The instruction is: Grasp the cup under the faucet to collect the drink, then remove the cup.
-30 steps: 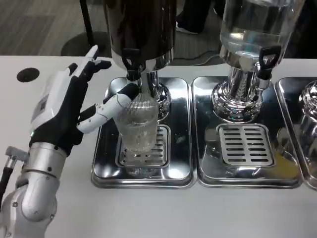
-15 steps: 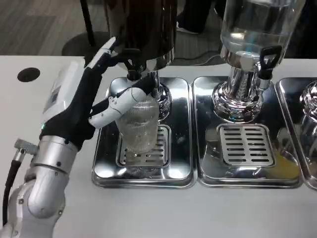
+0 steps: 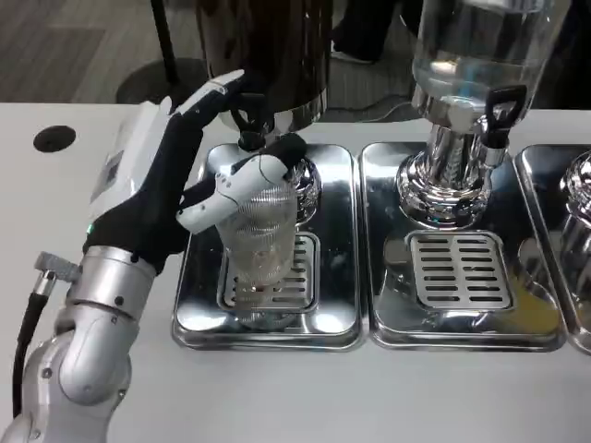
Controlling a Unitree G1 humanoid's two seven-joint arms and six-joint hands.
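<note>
The robot's left hand [image 3: 162, 198], at center-left of the frame, reaches its fingers [image 3: 242, 185] to the faucet lever above a clear ribbed cup [image 3: 259, 240] standing on the drip tray [image 3: 337, 318] beneath the dark dispenser's faucet [image 3: 249, 125]. The cup stands free, apparently in place to fill; next, seemingly, comes opening the tap while the cup stands on the tray. A second, clear dispenser [image 3: 471, 55] stands upper right.
</note>
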